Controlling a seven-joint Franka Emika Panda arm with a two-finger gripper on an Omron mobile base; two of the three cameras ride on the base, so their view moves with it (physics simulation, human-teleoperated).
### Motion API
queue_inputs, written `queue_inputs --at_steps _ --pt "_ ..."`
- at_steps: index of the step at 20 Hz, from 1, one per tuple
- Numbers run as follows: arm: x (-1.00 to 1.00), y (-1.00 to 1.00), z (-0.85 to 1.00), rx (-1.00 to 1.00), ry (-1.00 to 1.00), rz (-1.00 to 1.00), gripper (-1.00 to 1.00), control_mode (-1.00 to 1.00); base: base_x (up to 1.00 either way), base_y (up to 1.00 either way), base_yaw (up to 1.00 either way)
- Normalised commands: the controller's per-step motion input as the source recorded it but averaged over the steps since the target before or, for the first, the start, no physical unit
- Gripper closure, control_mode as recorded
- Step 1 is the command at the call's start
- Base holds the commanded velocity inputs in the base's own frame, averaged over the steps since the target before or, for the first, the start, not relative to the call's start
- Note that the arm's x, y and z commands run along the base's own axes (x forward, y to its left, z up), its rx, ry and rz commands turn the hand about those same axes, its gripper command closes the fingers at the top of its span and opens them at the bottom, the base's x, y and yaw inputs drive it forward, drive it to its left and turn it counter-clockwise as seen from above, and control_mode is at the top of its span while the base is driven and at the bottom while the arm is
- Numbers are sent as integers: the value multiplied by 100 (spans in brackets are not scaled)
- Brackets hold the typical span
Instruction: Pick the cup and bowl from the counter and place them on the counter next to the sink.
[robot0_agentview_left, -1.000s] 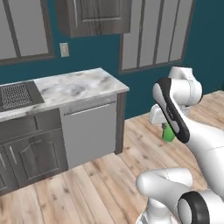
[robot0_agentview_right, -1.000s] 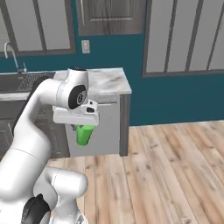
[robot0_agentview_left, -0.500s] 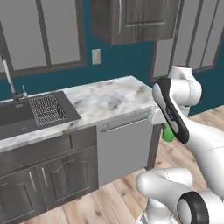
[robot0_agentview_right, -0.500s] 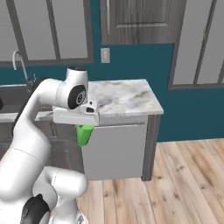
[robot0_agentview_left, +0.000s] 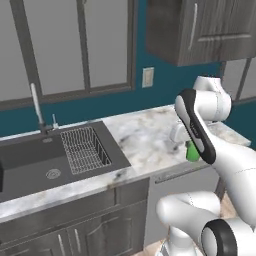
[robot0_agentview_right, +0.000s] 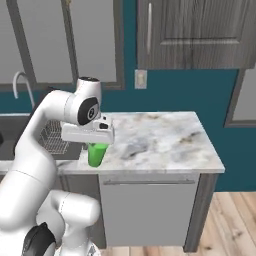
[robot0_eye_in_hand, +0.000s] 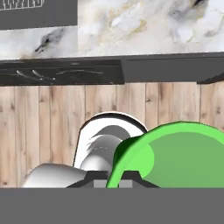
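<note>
Two fingers of the gripper (robot0_agentview_right: 97, 146) are clamped on the small bright-green cup (robot0_agentview_right: 96, 154), which hangs left of centre in the right base view, at the front edge of the white-grey marble counter (robot0_agentview_right: 160, 140). The dark grey recessed sink (robot0_agentview_left: 35, 160) sits at left in the left base view.
</note>
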Motion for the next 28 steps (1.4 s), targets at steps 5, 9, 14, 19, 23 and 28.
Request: queue_inputs --at_steps 5,9,14,19,23,28 --pt "0 0 0 0 0 0 100 100 100 6 27" --pt "0 0 0 0 0 0 100 100 51 0 13" --pt "0 0 0 0 0 0 100 100 0 0 0" --pt "0 0 0 0 0 0 100 100 0 0 0" --pt "0 0 0 0 0 0 100 -100 0 0 0" --pt "7 1 -14 1 0 0 100 -100 0 0 0"
